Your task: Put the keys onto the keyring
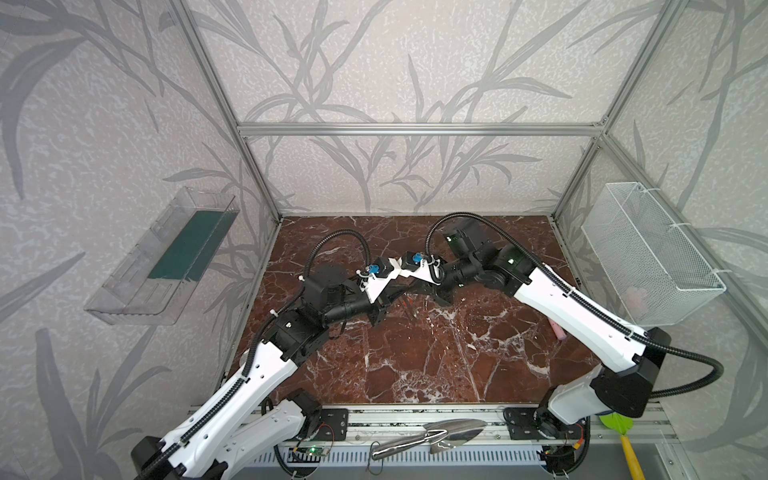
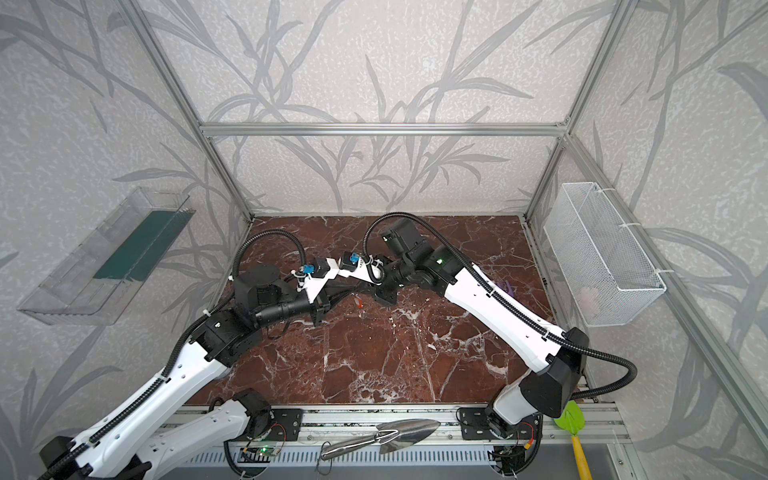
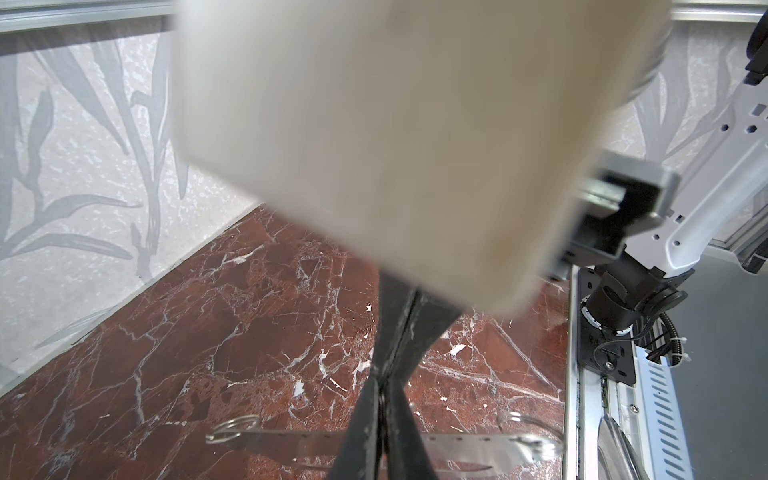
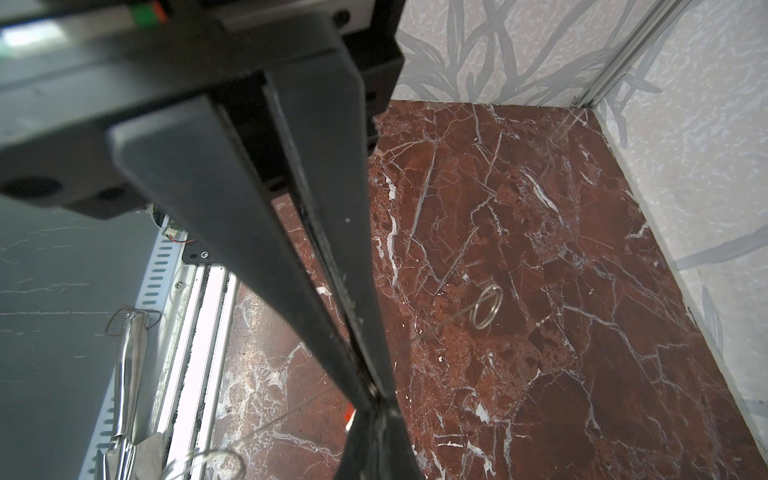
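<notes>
My two grippers meet tip to tip above the middle of the marble table (image 1: 415,357). The left gripper (image 3: 380,376) is shut, and a red sliver of the keyring (image 3: 383,456) shows between its fingers. The right gripper (image 4: 376,401) is shut too, and I see nothing between its fingers. Beside its tips the keyring's red tag (image 4: 350,417) peeks out. In both top views the tag (image 1: 409,300) (image 2: 358,302) hangs just under the meeting fingers. The keys (image 3: 469,446), a faint flat grey plate with a row of small dots, cross the left wrist view behind my fingers.
A steel trowel (image 1: 432,436) lies on the front rail. A white mesh basket (image 1: 648,257) hangs on the right wall and a clear bin (image 1: 162,257) on the left wall. A pink piece (image 1: 556,330) lies beside the right arm. A green and yellow tool (image 1: 619,432) stands front right.
</notes>
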You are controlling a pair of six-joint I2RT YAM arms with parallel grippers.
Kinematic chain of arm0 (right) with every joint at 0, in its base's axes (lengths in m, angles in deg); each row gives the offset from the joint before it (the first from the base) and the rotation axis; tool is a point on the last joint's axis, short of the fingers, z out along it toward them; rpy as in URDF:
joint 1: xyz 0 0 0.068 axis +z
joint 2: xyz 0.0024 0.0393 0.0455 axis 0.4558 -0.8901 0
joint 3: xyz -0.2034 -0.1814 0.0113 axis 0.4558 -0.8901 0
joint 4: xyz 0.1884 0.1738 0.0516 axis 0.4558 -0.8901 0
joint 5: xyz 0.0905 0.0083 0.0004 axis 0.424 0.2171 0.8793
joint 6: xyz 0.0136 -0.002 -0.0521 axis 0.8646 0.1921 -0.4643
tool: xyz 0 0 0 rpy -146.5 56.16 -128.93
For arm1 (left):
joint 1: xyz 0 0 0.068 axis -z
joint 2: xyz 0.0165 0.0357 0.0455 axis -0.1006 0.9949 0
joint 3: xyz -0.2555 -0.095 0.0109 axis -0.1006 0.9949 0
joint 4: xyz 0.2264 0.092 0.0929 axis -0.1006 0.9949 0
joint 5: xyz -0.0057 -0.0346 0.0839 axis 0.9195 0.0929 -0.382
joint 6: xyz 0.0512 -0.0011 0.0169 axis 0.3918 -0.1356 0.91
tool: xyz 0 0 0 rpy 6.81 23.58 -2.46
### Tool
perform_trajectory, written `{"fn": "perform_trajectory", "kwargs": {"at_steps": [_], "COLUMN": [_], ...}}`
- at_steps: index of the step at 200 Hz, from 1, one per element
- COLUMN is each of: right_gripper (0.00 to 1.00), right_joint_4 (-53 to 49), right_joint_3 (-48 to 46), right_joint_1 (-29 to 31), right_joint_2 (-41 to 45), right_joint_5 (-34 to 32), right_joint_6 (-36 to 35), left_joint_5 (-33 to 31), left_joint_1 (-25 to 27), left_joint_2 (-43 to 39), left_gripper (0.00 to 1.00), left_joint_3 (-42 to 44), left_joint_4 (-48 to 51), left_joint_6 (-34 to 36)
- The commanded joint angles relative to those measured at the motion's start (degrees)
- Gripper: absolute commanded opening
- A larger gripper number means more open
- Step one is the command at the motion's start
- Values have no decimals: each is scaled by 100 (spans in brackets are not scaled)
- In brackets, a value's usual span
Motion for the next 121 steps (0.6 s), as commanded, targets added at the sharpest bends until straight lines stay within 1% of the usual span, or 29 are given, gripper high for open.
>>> {"fn": "perform_trajectory", "kwargs": {"at_steps": [1, 77, 95, 112, 121], "right_gripper": [0, 0, 0, 0, 0], "right_joint_4": [306, 605, 659, 685, 703], "right_joint_3": [-59, -317, -363, -402, -429], "right_joint_1": [25, -32, -36, -37, -40], "right_joint_2": [261, 540, 592, 627, 638], "right_joint_5": [201, 252, 281, 334, 385], "right_joint_6": [92, 195, 226, 241, 241], "left_joint_5": [-54, -107, -89, -106, -100], "left_joint_1": [16, 12, 10, 16, 17], "left_joint_2": [77, 169, 208, 225, 209], "left_gripper": [9, 10, 6, 0, 0], "left_joint_3": [-208, -275, -293, -310, -294], "left_joint_4": [164, 268, 284, 281, 262], "left_joint_6": [90, 101, 92, 87, 91]}}
